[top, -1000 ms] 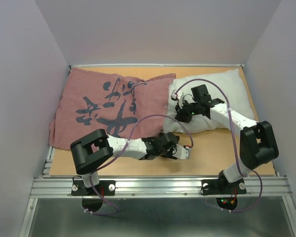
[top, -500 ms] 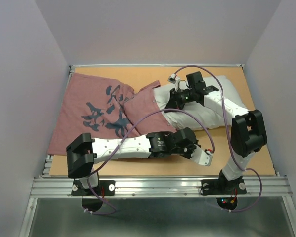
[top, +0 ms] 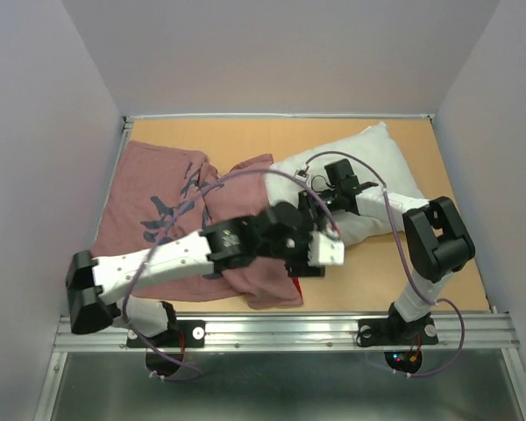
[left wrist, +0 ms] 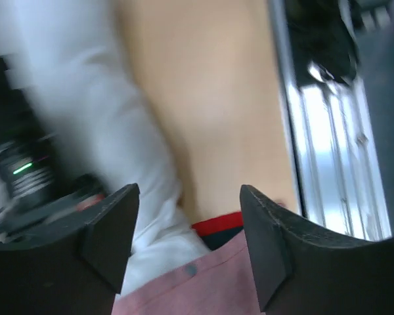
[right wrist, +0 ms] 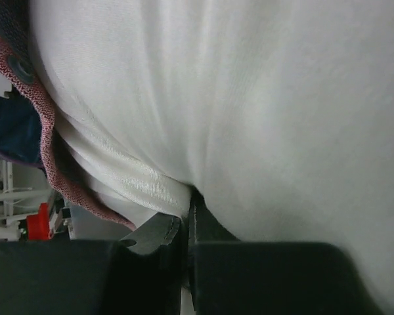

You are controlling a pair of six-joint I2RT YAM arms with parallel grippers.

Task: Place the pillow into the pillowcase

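The white pillow (top: 373, 167) lies at the back right of the table, tilted. The pinkish-red pillowcase (top: 153, 206) with dark blue characters lies crumpled at the left, with a flap drawn to the front middle (top: 267, 285). My left gripper (top: 320, 253) hovers over the pillow's near left corner. In the left wrist view its fingers (left wrist: 111, 236) stand wide apart, with the pillowcase edge (left wrist: 203, 289) and pillow (left wrist: 92, 98) below the left gripper (left wrist: 187, 197). My right gripper (top: 323, 195) (right wrist: 189, 216) is shut on a fold of the pillow (right wrist: 249, 98), next to the pillowcase hem (right wrist: 49, 157).
The wooden table (top: 421, 281) is enclosed by pale walls on three sides. A metal rail (top: 289, 329) runs along its near edge and also shows in the left wrist view (left wrist: 335, 144). Purple cables loop over both arms.
My left arm has risen and swung back towards the pillow's corner. The pillowcase has bunched up, with a flap drawn to the front middle. My right gripper has shifted slightly with the pillow end.
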